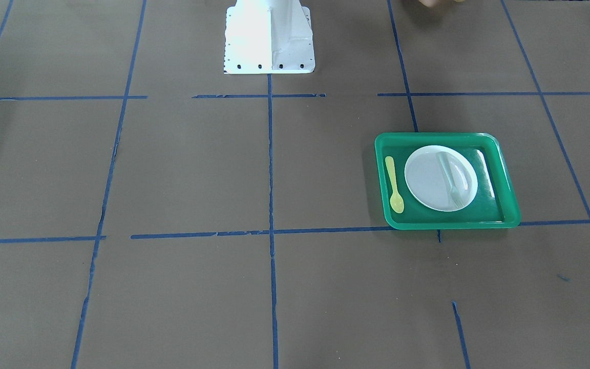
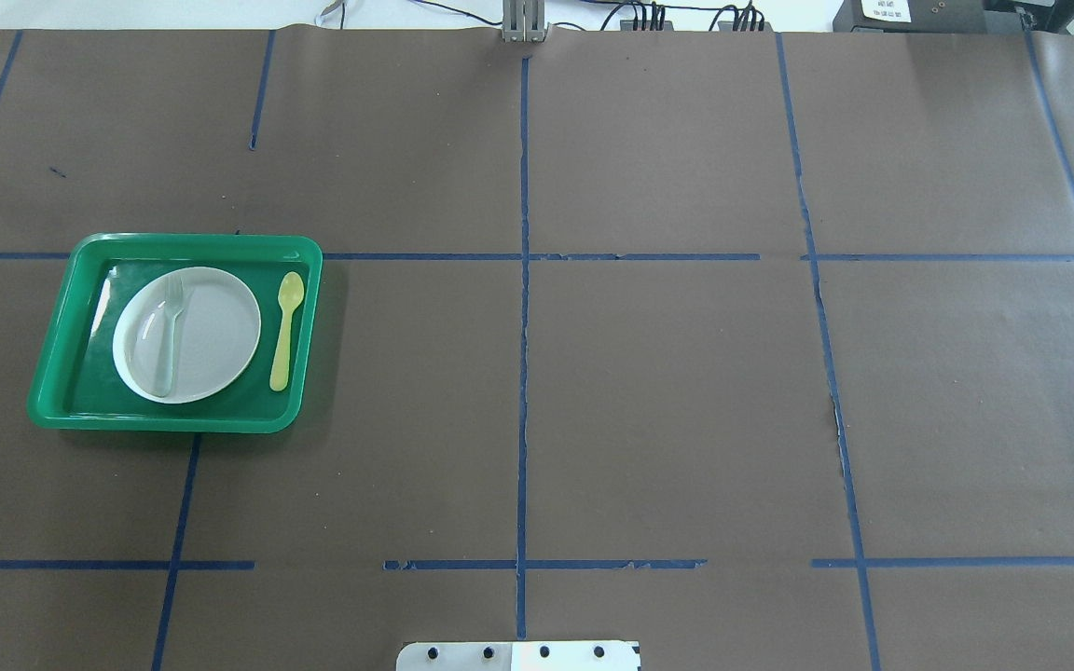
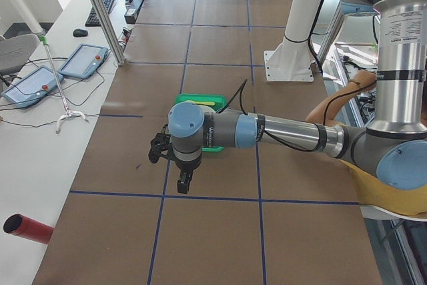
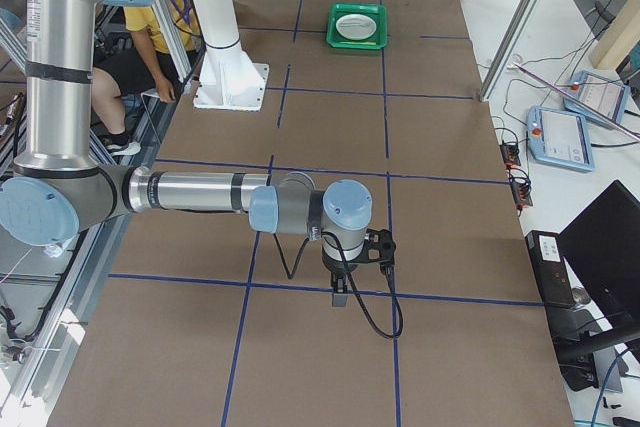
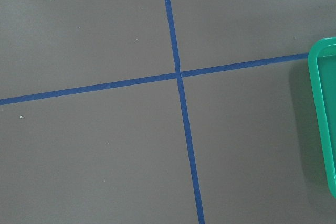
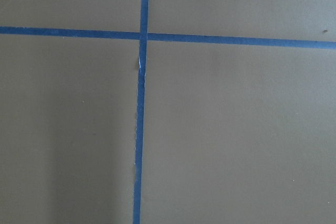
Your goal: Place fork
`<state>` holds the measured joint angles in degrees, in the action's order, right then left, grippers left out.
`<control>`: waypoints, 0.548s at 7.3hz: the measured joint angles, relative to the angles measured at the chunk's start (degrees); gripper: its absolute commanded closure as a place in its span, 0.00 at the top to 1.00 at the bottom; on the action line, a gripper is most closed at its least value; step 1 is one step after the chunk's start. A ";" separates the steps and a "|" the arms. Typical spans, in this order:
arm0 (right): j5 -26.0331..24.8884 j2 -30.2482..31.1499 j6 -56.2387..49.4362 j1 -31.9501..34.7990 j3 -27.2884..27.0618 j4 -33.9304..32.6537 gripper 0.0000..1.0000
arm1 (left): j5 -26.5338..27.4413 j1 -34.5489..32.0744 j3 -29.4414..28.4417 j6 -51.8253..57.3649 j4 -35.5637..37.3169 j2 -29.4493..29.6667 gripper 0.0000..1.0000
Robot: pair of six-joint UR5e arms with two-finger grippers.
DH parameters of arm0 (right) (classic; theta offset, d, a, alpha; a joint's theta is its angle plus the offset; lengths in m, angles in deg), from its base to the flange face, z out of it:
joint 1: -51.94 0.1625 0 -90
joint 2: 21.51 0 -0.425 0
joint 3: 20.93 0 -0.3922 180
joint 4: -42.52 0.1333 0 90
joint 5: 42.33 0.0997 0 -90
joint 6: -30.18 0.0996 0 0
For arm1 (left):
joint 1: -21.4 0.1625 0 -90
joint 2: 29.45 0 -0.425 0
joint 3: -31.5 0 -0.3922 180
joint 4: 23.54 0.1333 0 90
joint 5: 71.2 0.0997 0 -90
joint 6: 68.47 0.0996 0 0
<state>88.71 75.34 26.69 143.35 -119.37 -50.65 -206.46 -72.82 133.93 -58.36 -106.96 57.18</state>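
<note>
**Fork on the plate, both arms above the table**

The fork (image 2: 167,335) lay on the left part of the white plate (image 2: 215,331), inside the green tray (image 2: 173,244) on the table's left half. A yellow spoon (image 2: 285,326) lay just right of the plate. The left gripper (image 3: 183,181) hung near the tray, and the right gripper (image 4: 340,295) well apart. I could not tell whether either was spread.

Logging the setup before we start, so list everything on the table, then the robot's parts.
tray: one, green, robot's left side of table
plate: one, white, in the tray
fork: one, pale translucent, lying on the plate
spoon: one, yellow, in the tray beside the plate
table: one, brown with blue tape grid
pedestal: one, white, robot's edge, centre
left hand: one, black, above table near tray; opening unclear
right hand: one, black, above bare table; opening unclear
</note>
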 measured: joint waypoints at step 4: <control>0.00 0.00 0.01 0.00 0.00 0.00 1.00 | -0.09 -0.13 -0.29 -0.32 1.96 0.40 1.00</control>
<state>88.71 75.35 26.70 143.35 -119.37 -50.64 -206.55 -72.95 133.64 -58.69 -105.00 57.58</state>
